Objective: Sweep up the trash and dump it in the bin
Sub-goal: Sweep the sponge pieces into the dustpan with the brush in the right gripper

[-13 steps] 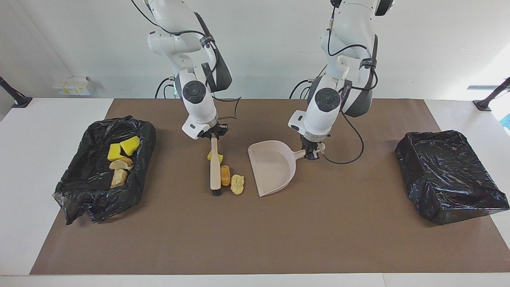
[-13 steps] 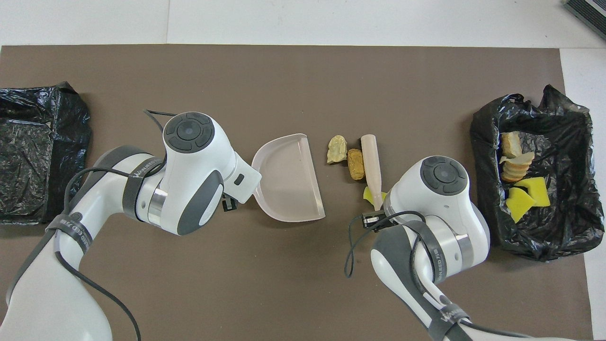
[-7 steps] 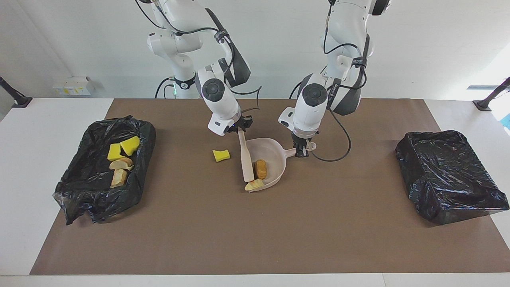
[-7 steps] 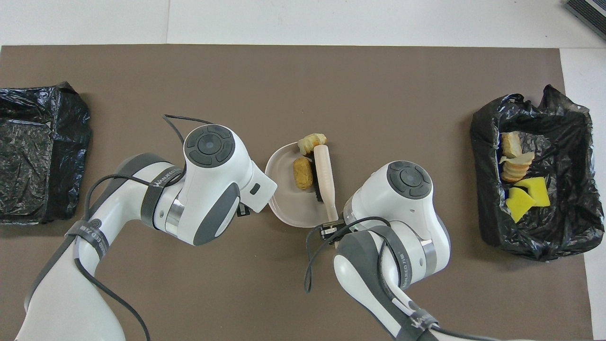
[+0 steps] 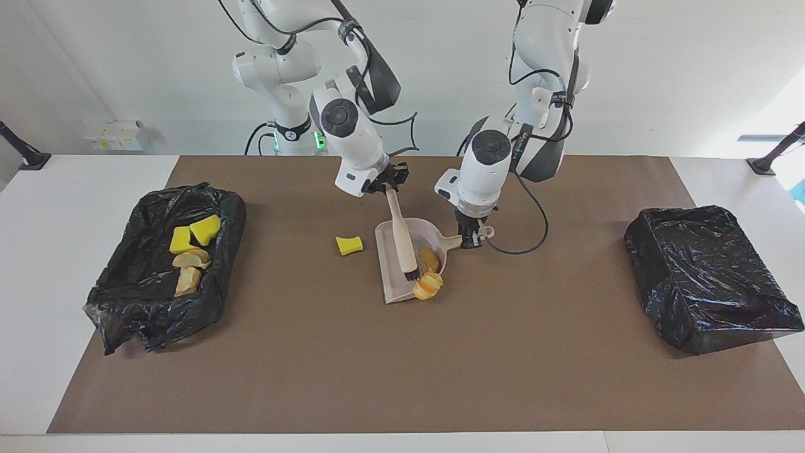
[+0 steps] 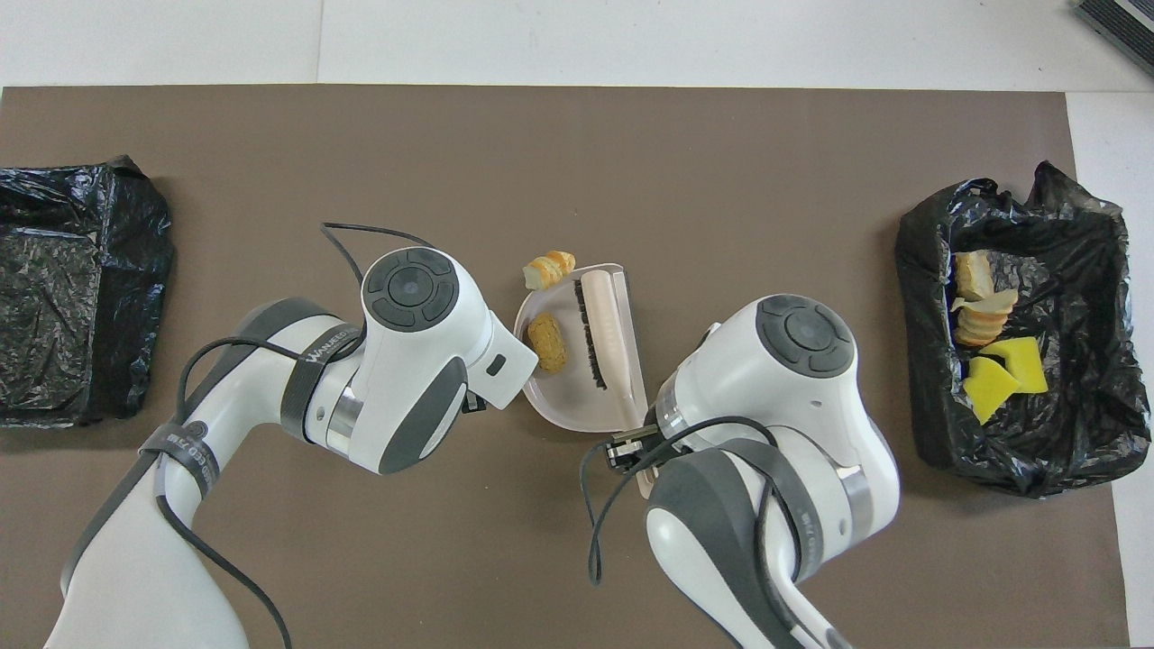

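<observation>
Right claw is clamped on the upper end of the brush, whose long axis slants down from the claw into the dustpan, bristle end low in the pan. Left claw is clamped on the dustpan's handle. One tan piece lies in the pan beside the bristles; an orange-striped piece sits right at the pan's side rim, toward the left arm's end, half in at best (it looks ready to roll off). A yellow sponge chunk lies on the tabletop beside the pan, toward the right arm's end, so the brush arm is nearer. Four more pieces rest in the open black-lined bin
</observation>
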You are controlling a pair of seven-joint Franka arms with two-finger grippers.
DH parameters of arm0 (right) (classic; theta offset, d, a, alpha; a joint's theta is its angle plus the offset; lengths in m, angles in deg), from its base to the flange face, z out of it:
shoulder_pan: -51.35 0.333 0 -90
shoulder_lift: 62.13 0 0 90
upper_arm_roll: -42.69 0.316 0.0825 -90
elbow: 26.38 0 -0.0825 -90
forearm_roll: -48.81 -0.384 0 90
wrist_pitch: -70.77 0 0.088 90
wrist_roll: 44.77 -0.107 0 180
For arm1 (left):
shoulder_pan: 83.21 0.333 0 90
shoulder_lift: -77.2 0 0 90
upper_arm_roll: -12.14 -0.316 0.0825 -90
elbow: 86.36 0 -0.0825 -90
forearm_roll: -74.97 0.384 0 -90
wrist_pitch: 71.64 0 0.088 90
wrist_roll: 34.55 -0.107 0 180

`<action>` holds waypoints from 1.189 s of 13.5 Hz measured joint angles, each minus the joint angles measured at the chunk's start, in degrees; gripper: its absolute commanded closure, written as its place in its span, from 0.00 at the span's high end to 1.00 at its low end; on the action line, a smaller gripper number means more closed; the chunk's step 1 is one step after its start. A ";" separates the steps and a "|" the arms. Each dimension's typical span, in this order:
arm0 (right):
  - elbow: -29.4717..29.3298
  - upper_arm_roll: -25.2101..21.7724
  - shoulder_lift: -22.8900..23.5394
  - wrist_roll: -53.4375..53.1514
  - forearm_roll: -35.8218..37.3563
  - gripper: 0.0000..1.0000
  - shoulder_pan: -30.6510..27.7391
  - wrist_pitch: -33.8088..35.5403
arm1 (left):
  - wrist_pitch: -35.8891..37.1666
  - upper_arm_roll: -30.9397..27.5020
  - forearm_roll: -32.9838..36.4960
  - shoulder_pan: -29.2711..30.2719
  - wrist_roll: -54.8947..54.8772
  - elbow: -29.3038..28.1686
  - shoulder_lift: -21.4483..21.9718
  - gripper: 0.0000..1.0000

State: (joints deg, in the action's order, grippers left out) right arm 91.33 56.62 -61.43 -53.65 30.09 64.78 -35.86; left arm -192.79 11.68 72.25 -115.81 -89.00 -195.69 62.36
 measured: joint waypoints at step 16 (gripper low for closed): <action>18.27 0.72 -8.30 3.64 2.37 0.00 -7.68 -1.14 | 0.62 0.13 0.00 -4.10 -0.48 -3.80 2.87 0.00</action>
State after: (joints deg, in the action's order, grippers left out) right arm 109.60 57.34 -69.73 -50.01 32.46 57.11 -37.01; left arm -192.17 11.81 72.24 -119.92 -89.48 -199.50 65.23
